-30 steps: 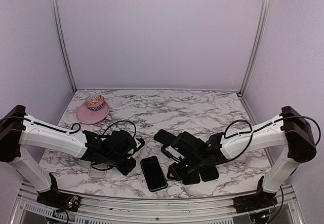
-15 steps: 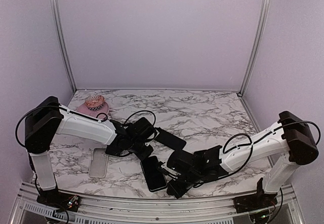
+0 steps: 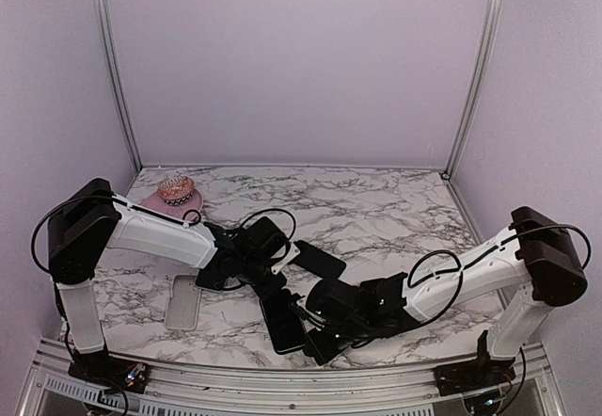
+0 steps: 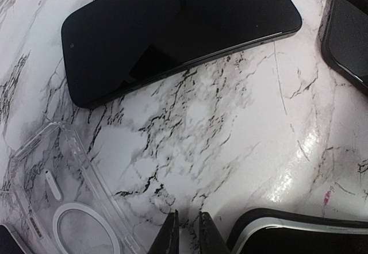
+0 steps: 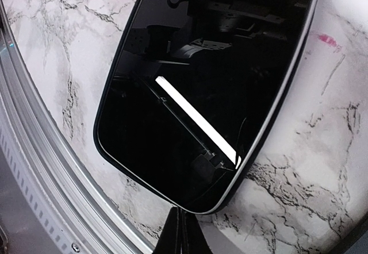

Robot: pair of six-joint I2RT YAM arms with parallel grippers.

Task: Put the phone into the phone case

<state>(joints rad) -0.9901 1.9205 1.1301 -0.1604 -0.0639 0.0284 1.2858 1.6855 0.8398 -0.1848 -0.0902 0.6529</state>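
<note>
Since ~1 s ago the left arm has swung off the clear case [image 3: 182, 301] and in toward centre, leaving the case uncovered. The right arm has dropped toward the front rail [image 3: 282, 378], and both sets of jaws have closed down. Over the last half sec there's little change, the right arm just crept a bit left. Surface is a white/grey marble counter [image 3: 395, 200], w/ lilac walls [image 3: 301, 58] on 3 sides and alu posts [image 3: 111, 68] in the back corners. A pink dish [image 3: 160, 216] sits well behind the left end effector [image 4: 187, 238]. That one's fingers are all but together, w/ a slim gap and nothing between them, tips over bare marble. The clear case is just to its left and a dark handset [image 4: 178, 33] lies flat ahead of it. Right end effector [image 5: 178, 231]: fingers together, nothing held, tips right at the near short edge of the phone [image 5: 213, 87]; can't tell if they touch. The phone lies flat, glossy face up, directly ahead of the right end effector, apart from the case and not in it.
</note>
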